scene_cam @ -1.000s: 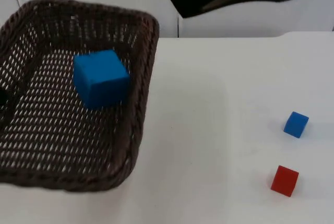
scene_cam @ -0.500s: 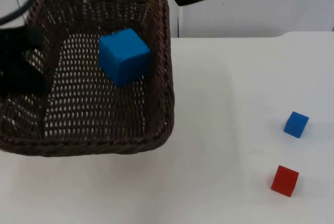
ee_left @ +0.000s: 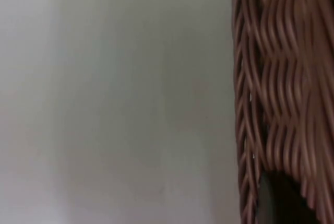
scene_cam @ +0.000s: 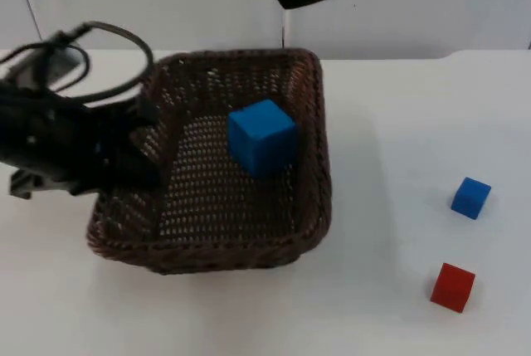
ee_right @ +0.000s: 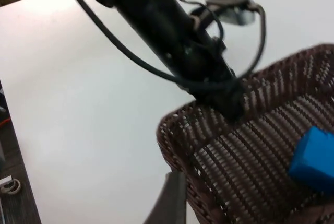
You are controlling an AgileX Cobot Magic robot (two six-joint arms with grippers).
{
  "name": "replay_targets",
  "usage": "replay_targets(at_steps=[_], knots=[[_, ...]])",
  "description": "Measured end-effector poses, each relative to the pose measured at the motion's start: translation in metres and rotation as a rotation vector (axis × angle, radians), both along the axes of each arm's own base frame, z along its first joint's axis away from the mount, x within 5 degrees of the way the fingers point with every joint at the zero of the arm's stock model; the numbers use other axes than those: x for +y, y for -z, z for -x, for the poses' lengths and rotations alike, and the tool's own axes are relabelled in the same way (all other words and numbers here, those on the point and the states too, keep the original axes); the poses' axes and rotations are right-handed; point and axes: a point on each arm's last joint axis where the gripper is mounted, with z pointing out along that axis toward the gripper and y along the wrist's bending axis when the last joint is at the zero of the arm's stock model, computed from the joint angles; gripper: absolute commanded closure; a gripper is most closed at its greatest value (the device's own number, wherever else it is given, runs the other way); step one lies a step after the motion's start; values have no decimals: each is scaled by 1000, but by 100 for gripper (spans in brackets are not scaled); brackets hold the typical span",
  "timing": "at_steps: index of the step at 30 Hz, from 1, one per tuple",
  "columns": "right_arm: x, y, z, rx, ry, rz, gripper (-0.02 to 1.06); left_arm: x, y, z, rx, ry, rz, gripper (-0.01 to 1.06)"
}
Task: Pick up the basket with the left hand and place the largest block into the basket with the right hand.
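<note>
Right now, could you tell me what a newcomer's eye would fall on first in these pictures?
Probably the dark brown wicker basket in the table's middle, with the large blue block lying inside it. The left claw grips the basket's left rim. Off to the right on the white table, a small blue cube sits apart from a small red cube.

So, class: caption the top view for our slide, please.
Left gripper holds the wicker basket containing the large blue block; two small blocks lie outside.

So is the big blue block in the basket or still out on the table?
In. The big blue block sits on the woven floor of the basket, walls on all sides; the left pincer grips its rim.
</note>
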Motion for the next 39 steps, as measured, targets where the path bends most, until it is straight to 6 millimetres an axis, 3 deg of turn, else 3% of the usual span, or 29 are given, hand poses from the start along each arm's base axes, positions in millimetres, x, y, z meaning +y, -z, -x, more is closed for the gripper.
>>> replay_targets(at_steps=[5,15,18,19,23,24,26,35,39], knots=[[0,0,0,-1,0,-1,29,-16,18,-15,23,43,-1,105],[0,0,-1,-15,1,4,29,-28,32,-19,44,73,-9,103],[0,0,-1,-20,0,8,29,-28,31,-20,41,72,-10,84],[-1,0,-1,-21,0,9,29,-28,31,-20,41,72,-10,84],[-1,0,-1,-21,0,9,29,-29,29,-22,38,56,10,20],[-1,0,-1,-21,0,9,29,-29,29,-22,39,51,15,20],[-1,0,-1,-21,0,9,29,-31,28,-22,39,57,34,0],[-1,0,-1,-24,1,9,29,-34,21,-20,-5,137,55,0],[0,-1,-2,-30,2,6,29,-34,5,-19,-62,183,25,0]])
